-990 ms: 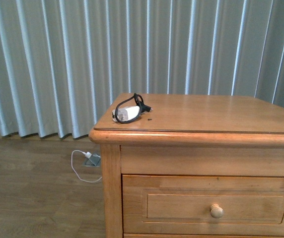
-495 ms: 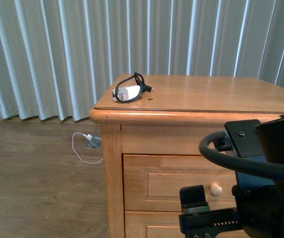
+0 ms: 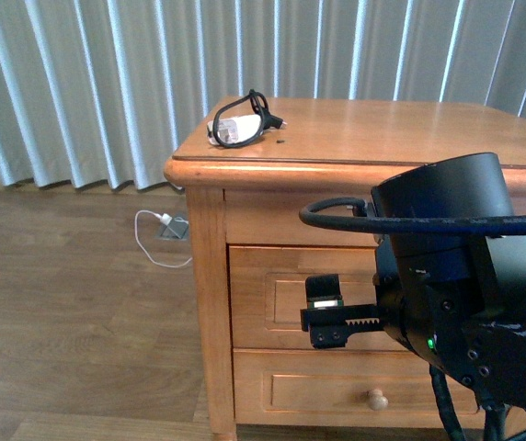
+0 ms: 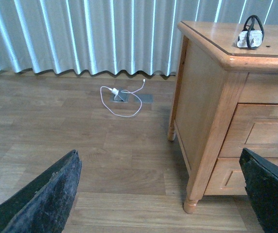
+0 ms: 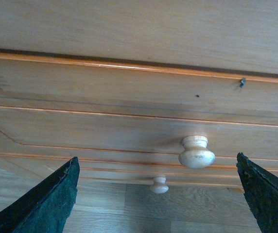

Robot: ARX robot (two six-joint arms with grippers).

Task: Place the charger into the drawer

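The honey-coloured wooden desk (image 3: 410, 129) stands on a brown plank floor (image 3: 70, 312), raised on short turned feet (image 4: 191, 206). Its top is flat and glossy, with a rounded front edge. Near the front left corner of the top lies the charger (image 3: 234, 131), a small white block with a thin black cable looped around it. A tiny dark speck (image 3: 279, 142) sits on the wood just beside it. On the floor to the left of the desk lies a white plug with white cable (image 3: 157, 253), curled in a loose loop beside a grey floor plate (image 3: 177, 228).
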